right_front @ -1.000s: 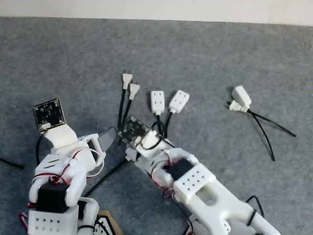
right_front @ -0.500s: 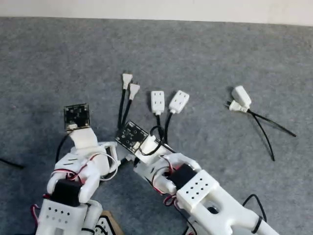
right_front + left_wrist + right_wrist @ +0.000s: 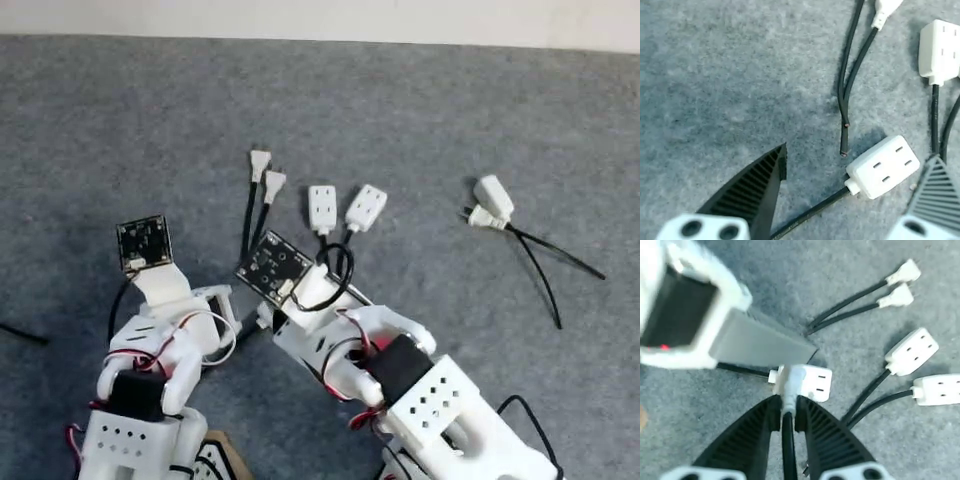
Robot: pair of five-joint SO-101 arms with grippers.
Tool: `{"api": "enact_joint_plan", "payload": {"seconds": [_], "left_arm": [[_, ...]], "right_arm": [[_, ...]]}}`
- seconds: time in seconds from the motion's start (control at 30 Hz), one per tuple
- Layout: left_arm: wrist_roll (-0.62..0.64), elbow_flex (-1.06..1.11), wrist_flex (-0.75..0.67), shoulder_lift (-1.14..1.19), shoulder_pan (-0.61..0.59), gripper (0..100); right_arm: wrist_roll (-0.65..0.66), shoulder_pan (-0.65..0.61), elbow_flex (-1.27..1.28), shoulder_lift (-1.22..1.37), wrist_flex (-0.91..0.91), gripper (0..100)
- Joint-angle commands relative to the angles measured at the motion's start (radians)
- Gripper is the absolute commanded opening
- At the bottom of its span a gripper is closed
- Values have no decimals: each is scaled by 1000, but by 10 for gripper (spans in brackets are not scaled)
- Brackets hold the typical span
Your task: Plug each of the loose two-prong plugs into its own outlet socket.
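right end effector (image 3: 787,404) — clamps plug (image 3: 788,386) | left end effector (image 3: 860,152) — spread above socket (image 3: 883,167)

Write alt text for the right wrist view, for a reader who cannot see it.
The right gripper is shut on a white plug, holding it above a white outlet socket that lies on grey carpet, with the left arm close beside. Farther off lie two loose two-prong plugs and two more sockets, all on black cords.

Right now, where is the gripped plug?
In the right wrist view, the plug sits in the right claw, above a white socket below the open left claw.
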Motion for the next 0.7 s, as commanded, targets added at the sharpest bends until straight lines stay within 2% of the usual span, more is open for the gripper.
{"api": "enact_joint_plan", "payload": {"seconds": [0.0,0.23,0.33,0.43,0.67], "left_arm": [[-9,-1,-9,7,33,389],[-11,15,-12,7,50,389],[-8,-1,-14,-4,-16,389],[-3,-16,-25,-1,-94,389],[-3,-10,-52,5,-131,389]], "right_arm": [[-8,-4,-79,-35,4,5],[6,-1,-79,-33,5,5],[35,33,-81,-16,7,5],[97,67,-88,82,-1,5],[221,74,-243,443,-71,5]]}}
